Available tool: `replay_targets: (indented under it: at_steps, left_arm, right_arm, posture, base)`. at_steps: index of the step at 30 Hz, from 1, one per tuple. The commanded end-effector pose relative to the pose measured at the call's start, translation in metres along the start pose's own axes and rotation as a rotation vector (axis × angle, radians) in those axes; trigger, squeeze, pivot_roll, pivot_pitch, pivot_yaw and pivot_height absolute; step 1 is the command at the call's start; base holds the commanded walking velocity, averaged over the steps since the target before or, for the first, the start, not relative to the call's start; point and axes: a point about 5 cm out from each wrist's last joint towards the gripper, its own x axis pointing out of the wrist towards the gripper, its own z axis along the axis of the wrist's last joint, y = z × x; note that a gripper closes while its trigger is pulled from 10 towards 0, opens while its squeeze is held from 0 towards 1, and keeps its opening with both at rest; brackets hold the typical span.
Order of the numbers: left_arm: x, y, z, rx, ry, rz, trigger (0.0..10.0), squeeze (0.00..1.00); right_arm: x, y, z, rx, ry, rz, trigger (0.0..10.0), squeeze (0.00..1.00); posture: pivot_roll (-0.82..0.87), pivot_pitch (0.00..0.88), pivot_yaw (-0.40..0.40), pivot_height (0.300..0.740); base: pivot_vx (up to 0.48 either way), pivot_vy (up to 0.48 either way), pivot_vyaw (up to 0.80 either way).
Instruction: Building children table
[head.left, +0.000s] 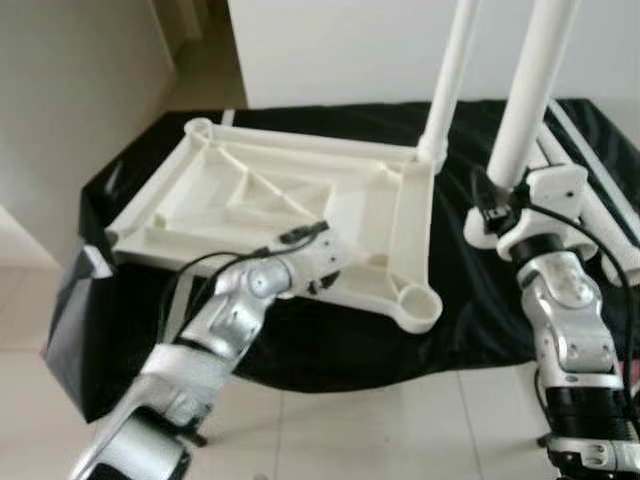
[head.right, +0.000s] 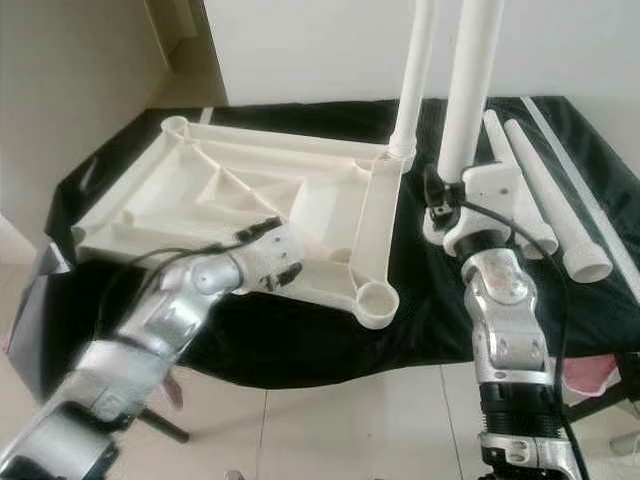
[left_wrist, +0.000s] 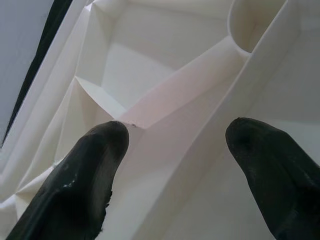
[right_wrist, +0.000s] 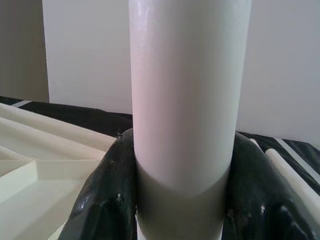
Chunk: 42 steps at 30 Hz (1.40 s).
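The white plastic table top (head.left: 250, 190) lies upside down on a black cloth, its ribbed underside facing up. One white leg (head.left: 450, 70) stands upright in the far right corner socket. The near right corner socket (head.left: 415, 300) is empty. My right gripper (right_wrist: 182, 200) is shut on a second white leg (head.left: 530, 90), holding it upright just right of the table top. My left gripper (left_wrist: 175, 165) is open over the near part of the underside, its black fingers (left_wrist: 85, 175) apart above a slanting rib.
Loose white legs (head.right: 540, 190) lie on the black cloth (head.left: 330, 350) at the right. A white wall rises behind the work surface. A loose fold (head.left: 70, 310) hangs at the cloth's left edge. Pale floor tiles (head.left: 380, 430) lie in front.
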Motion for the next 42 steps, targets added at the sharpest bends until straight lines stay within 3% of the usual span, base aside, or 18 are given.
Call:
replay_targets:
  at_steps: [1,6,9,15,18,21,26,29,33,39,42]
  left_arm:
    - [-0.001,-0.034,-0.025,-0.028,0.103,-0.272,10.0,0.0]
    - [0.009,-0.017,-0.01,-0.131,0.065,-0.114,10.0,0.0]
    - [0.009,0.005,0.012,-0.282,-0.059,0.029,10.0,0.0]
    - [0.0,0.007,0.031,-0.38,-0.192,0.046,10.0,0.0]
    - [-0.003,0.002,0.023,-0.451,-0.126,0.041,10.0,0.0]
    - [-0.005,-0.003,0.001,-0.581,0.025,0.084,10.0,0.0]
    - [-0.007,-0.009,-0.017,-0.615,0.118,0.092,10.0,0.0]
    - [-0.006,-0.012,-0.019,-0.628,0.125,0.085,10.0,0.0]
    - [-0.005,-0.01,-0.033,-0.55,0.197,0.1,10.0,0.0]
    - [-0.007,-0.004,-0.04,-0.517,0.226,0.114,10.0,0.0]
    - [-0.008,0.008,-0.045,-0.45,0.222,0.145,10.0,0.0]
  right_arm:
    - [0.001,0.002,-0.001,0.013,0.002,0.017,10.0,0.0]
    - [0.003,0.011,-0.004,0.042,0.007,0.056,10.0,0.0]
    - [0.003,0.019,-0.006,0.05,0.01,0.078,10.0,0.0]
    - [0.002,0.031,-0.006,0.053,-0.011,0.142,10.0,0.0]
    - [0.0,0.035,-0.008,0.073,0.007,0.201,10.0,0.0]
    - [-0.001,0.036,-0.009,0.113,0.007,0.227,10.0,0.0]
    - [0.0,0.037,-0.01,0.173,0.025,0.232,10.0,0.0]
    - [0.0,0.038,-0.01,0.215,0.038,0.252,10.0,0.0]
    - [0.001,0.039,-0.004,0.254,0.013,0.286,10.0,0.0]
    - [0.0,0.04,-0.003,0.268,0.008,0.308,10.0,0.0]
    - [-0.002,0.041,0.001,0.276,-0.014,0.335,10.0,0.0]
  posture:
    - [-0.02,0.053,0.015,0.74]
    - [-0.02,0.045,0.007,0.74]
    - [-0.02,0.041,0.002,0.74]
    - [-0.02,0.039,-0.006,0.74]
    - [-0.03,0.034,-0.011,0.74]
    - [-0.02,0.03,-0.019,0.74]
    - [-0.02,0.027,-0.024,0.74]
    - [-0.02,0.026,-0.026,0.74]
    - [-0.03,0.022,-0.024,0.74]
    - [-0.03,0.022,-0.023,0.74]
    - [-0.03,0.027,-0.021,0.74]
  base:
    - [0.0,0.0,0.0]
    - [0.0,0.0,0.0]
    - [0.0,0.0,0.0]
    - [0.0,0.0,0.0]
    - [0.0,0.0,0.0]
    - [0.0,0.0,0.0]
    - [0.0,0.0,0.0]
    - [0.0,0.0,0.0]
    - [0.0,0.0,0.0]
    - [0.0,0.0,0.0]
    - [0.0,0.0,0.0]
